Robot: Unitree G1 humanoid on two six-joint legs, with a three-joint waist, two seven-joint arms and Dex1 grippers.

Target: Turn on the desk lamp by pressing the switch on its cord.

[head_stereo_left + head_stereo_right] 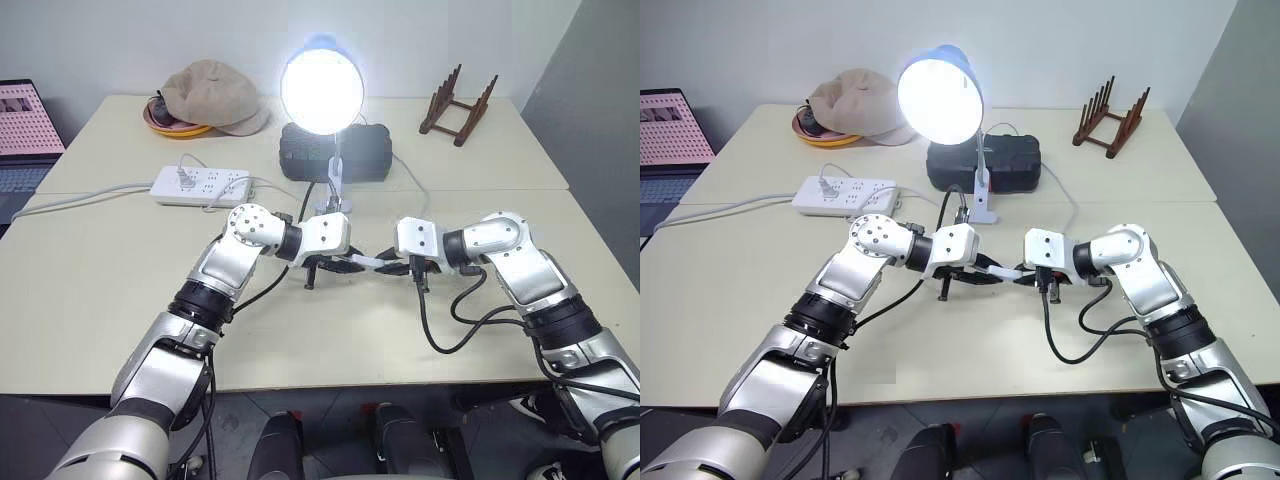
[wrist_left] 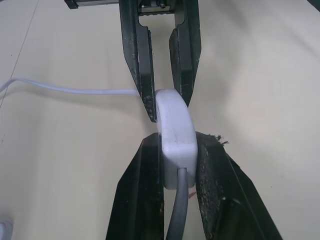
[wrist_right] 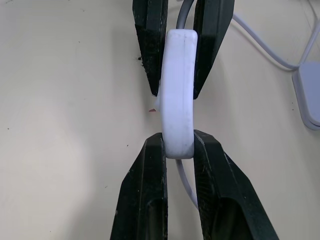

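since the lamp [image 1: 322,88] is lit, job looks done; both my left gripper [image 2: 170,150] & right gripper [image 3: 179,145] pinch the switch [image 2: 175,140] just in front of lamp's base; only letting go left.

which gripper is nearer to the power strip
Left. The left gripper sits just in front of the lamp's base, clamped on the switch; the right gripper holds the switch's other end, farther away.

On the worktop [image 1: 90,330] you have a white power strip [image 1: 200,186] at left, a tan cap [image 1: 215,95] over an orange dish [image 1: 172,124], a black box [image 1: 335,152], and a wooden rack [image 1: 458,103] at the far right. A laptop [image 1: 25,135] sits at the left edge.
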